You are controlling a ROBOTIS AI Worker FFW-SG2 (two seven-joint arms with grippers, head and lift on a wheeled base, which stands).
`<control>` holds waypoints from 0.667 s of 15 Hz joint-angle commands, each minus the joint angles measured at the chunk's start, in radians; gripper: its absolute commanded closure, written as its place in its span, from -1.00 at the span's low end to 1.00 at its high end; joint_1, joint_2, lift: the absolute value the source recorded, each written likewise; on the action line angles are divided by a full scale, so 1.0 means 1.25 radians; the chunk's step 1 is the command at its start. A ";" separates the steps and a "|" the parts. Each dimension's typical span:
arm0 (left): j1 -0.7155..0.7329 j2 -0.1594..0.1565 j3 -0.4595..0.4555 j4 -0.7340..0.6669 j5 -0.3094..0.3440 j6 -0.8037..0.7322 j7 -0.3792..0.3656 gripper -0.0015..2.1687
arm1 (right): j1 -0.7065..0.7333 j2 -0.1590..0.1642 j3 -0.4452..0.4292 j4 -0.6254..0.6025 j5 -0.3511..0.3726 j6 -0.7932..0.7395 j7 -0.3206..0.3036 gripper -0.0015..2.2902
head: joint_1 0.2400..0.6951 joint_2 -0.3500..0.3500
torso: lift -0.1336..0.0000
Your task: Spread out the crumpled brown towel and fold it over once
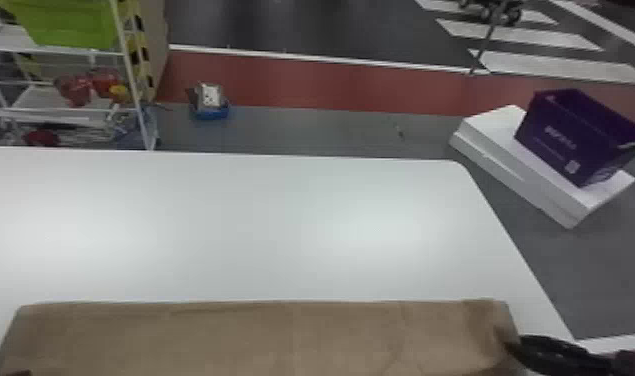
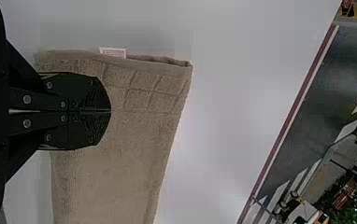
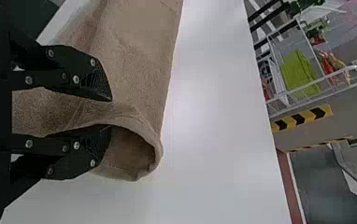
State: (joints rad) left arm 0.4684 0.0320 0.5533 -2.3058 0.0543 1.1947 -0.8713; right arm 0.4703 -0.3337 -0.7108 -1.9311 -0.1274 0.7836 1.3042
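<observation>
Below the left pincer [image 2: 110, 111], closed, the brown towel [image 2: 120, 158] lies spread and seemingly folded once. Between and beyond the parted fingers of the right pincer [image 3: 110, 114], one end bulges; flattening it apparently remains.

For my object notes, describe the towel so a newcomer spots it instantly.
Find the big white table. Low in the head view, a wide brown towel lies across it. Soft cloth with a small white label sets it apart from the purple basket beyond the table.
</observation>
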 commanded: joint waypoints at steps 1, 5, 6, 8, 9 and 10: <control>-0.005 -0.001 -0.007 0.003 -0.003 0.001 0.002 0.74 | -0.007 -0.018 -0.018 0.001 -0.058 0.077 0.035 0.27 | 1.00 -0.52 | -0.84; -0.008 0.001 -0.007 0.011 -0.008 0.001 0.001 0.74 | -0.024 -0.034 -0.045 0.002 -0.132 0.224 0.050 0.27 | 1.00 -0.48 | -0.84; -0.009 0.004 -0.006 0.014 -0.008 0.001 0.000 0.74 | -0.025 -0.040 -0.061 0.011 -0.156 0.264 0.050 0.27 | 1.00 -0.48 | -0.84; -0.015 0.004 -0.006 0.017 -0.009 0.001 0.000 0.74 | -0.025 -0.066 -0.093 0.028 -0.210 0.335 0.050 0.27 | 1.00 -0.49 | -0.84; -0.019 0.004 -0.008 0.021 -0.009 0.001 0.000 0.74 | -0.025 -0.072 -0.105 0.030 -0.233 0.384 0.050 0.27 | 1.00 -0.51 | -0.84; -0.021 0.004 -0.012 0.022 -0.010 0.001 0.001 0.74 | -0.025 -0.074 -0.110 0.033 -0.245 0.418 0.050 0.27 | 1.00 -0.54 | -0.84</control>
State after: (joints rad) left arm 0.4469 0.0367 0.5435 -2.2818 0.0429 1.1954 -0.8710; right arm 0.4387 -0.4177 -0.8322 -1.8955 -0.4030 1.2354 1.3637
